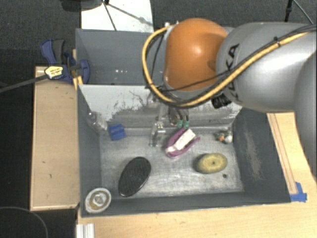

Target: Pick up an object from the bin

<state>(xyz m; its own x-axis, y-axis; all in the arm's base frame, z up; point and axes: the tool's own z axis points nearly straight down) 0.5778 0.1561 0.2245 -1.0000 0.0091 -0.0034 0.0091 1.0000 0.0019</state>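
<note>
My gripper [167,127] hangs under the orange wrist cover over the middle of the bin, toward the back wall. Right beside its lower right end lies a purple and white packet-like thing [180,142], tilted; whether it is touched or gripped I cannot tell. A yellow-green round disc [211,163] rests on the floor to the right of it. To the left, by the back wall, sits a small blue block [116,132].
A black oval thing [133,176] lies front left, with a clear round lid [98,199] in the front left corner. Near the right wall there is a small metal piece [224,137], and a clear thing [93,119] rests against the left wall.
</note>
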